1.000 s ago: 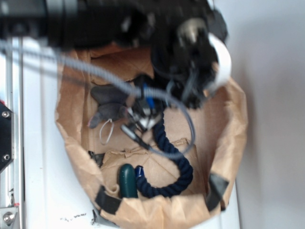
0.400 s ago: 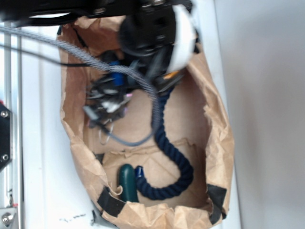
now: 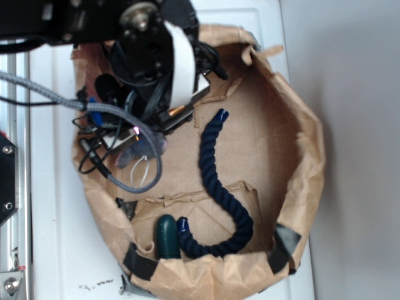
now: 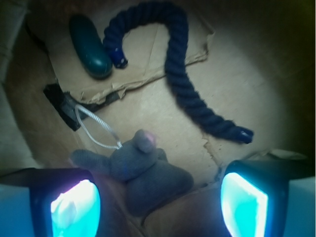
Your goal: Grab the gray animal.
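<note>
Exterior: arm over paper bag (image 3: 300, 156), claw (image 3: 134, 147) low at bag's left side; animal (image 3: 128, 155) mostly hidden beneath it, string loop showing.
Wrist: claw (image 4: 158, 197) open wide, animal (image 4: 140, 173) between fingers, rope (image 4: 182, 79) well beyond. Approach step; next likely descend, close.

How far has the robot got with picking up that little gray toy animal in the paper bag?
Done: the gripper is down inside the paper bag, lined up over the gray animal. In hand: the fingers are spread wide with the toy lying between them, seemingly untouched. Left: closing on the toy and lifting it. The navy rope and dark green object lie apart from it.
</note>
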`<act>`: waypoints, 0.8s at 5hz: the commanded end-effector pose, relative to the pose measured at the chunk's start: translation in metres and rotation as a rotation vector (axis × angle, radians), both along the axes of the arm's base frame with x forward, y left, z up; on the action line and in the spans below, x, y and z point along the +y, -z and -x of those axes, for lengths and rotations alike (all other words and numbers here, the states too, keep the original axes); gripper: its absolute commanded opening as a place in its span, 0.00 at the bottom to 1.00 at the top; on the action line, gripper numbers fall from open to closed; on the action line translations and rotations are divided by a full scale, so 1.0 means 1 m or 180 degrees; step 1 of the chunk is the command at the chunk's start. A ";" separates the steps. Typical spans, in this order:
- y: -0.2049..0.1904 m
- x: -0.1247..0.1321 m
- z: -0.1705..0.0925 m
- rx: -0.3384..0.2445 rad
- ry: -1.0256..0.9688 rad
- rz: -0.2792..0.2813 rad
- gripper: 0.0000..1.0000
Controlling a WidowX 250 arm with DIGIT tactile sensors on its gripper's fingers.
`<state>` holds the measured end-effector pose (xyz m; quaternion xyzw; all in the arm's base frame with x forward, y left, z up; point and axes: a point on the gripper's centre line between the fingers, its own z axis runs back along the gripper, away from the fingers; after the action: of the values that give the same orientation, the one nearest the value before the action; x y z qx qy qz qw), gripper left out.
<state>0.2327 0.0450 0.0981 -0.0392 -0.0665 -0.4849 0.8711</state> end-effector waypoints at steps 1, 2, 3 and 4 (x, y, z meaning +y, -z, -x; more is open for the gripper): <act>0.009 -0.006 -0.019 0.0100 0.0167 -0.0181 1.00; 0.014 -0.012 -0.021 0.0310 0.0260 -0.0183 1.00; 0.012 -0.014 -0.017 0.0340 0.0312 -0.0174 1.00; 0.011 -0.010 -0.017 0.0336 0.0358 -0.0161 1.00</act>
<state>0.2375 0.0320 0.0749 -0.0671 0.0155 -0.5251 0.8483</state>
